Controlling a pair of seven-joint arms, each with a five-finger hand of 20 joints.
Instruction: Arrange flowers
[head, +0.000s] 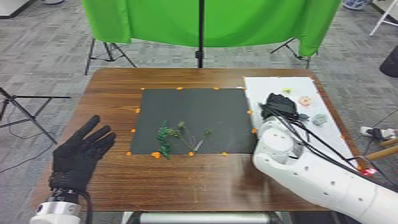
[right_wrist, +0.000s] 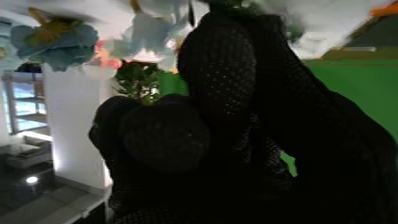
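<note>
Keeping loose flowers apart from the layout seems to be why the tabletop (head: 178, 187) carries two sheets: the dark sheet (head: 195, 107) in the middle gives us a plain ground for the picture, while the white sheet (head: 266, 86) along the right edge serves as our supply. On the dark one, toward the tabletop's near edge, lie a leafy sprig (head: 163, 141) and, beside it, some thin stems (head: 188, 140); we judge they were set low so blooms can go above them. Small orange pieces (head: 156, 155) dot its border, probably to hold it flat. Over the white sheet we have our right hand (head: 280, 106), close to a blue flower (head: 320, 119), with a peach flower (head: 305, 101) and a yellow flower (head: 287, 91) nearer the far right corner. That hand is nearly closed, but we cannot tell whether it has hold of anything. Our left hand (head: 78, 157) is open and empty by the left edge, well apart from the sprigs, which leaves the layout unobstructed. Choosing a bloom looks like our present step.
</note>
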